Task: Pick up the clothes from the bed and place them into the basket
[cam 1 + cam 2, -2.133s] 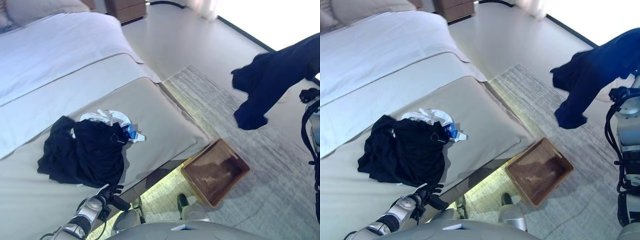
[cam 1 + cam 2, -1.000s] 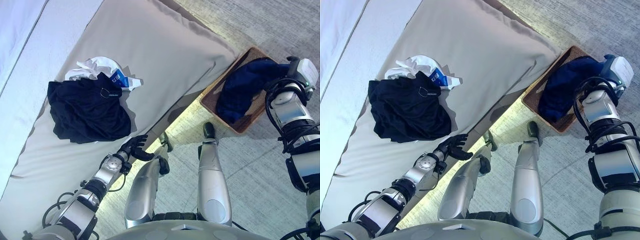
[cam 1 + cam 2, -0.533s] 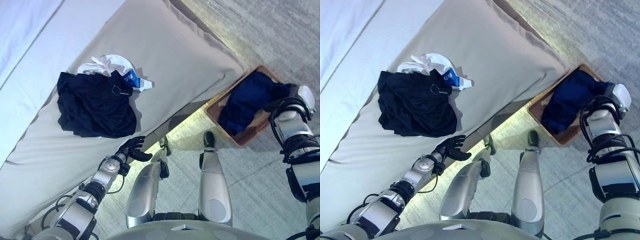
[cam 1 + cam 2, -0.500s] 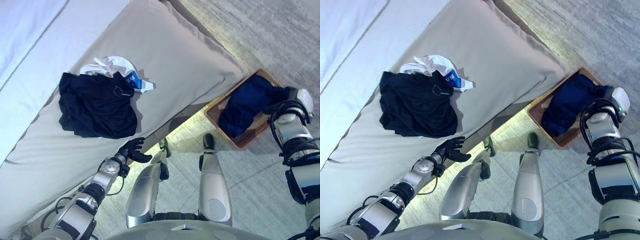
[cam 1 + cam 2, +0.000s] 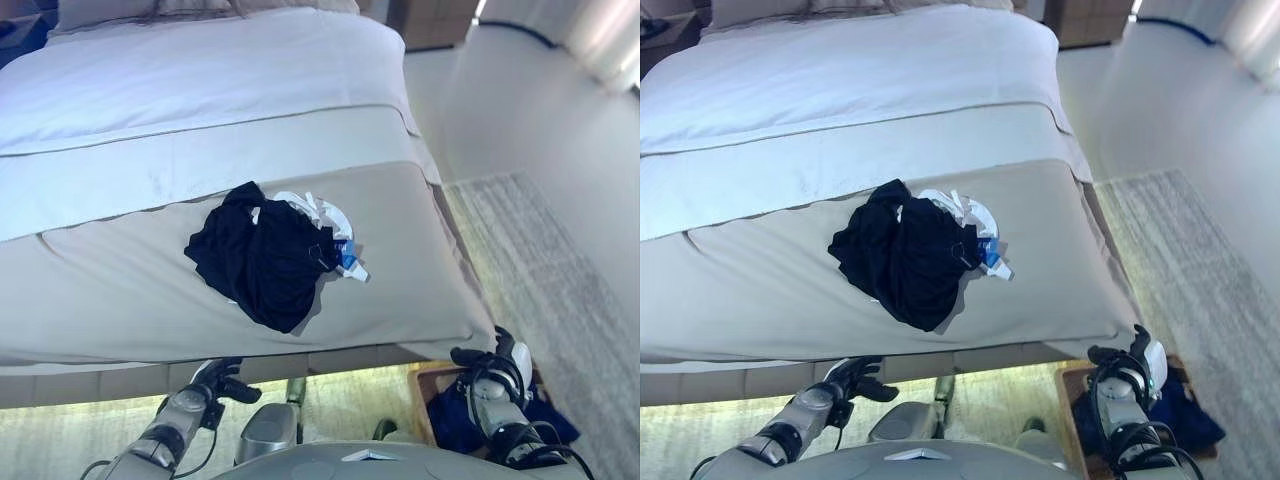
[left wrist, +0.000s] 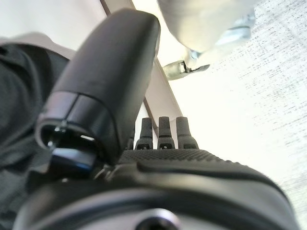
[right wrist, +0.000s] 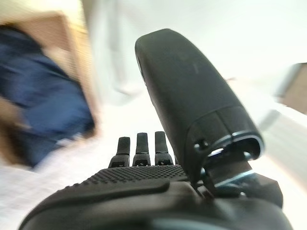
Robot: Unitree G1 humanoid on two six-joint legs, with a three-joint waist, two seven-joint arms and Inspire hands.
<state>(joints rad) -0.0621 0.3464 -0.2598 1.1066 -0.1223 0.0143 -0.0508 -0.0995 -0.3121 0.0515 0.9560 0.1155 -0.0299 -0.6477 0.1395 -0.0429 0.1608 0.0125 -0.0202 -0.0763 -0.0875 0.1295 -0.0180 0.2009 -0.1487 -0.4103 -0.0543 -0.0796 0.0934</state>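
Note:
A pile of black clothes (image 5: 262,262) lies on the beige cover at the foot of the bed (image 5: 120,290), with a white and blue garment (image 5: 328,218) against its far side. The brown basket (image 5: 1072,390) stands on the floor by the bed's corner, and a navy garment (image 5: 448,418) lies in it; it also shows in the right wrist view (image 7: 41,96). My right hand (image 5: 492,362) is open and empty just above the basket. My left hand (image 5: 222,380) is open and empty, low beside the bed's front edge.
A grey rug (image 5: 560,260) lies on the pale floor to the right of the bed. A wooden cabinet (image 5: 435,20) stands at the far wall. The bed's base (image 5: 330,362) runs along the front.
The camera has swung up toward the bed. My right hand lowered the navy garment into the basket, let go of it, and now is open above the basket. The left hand stays low.

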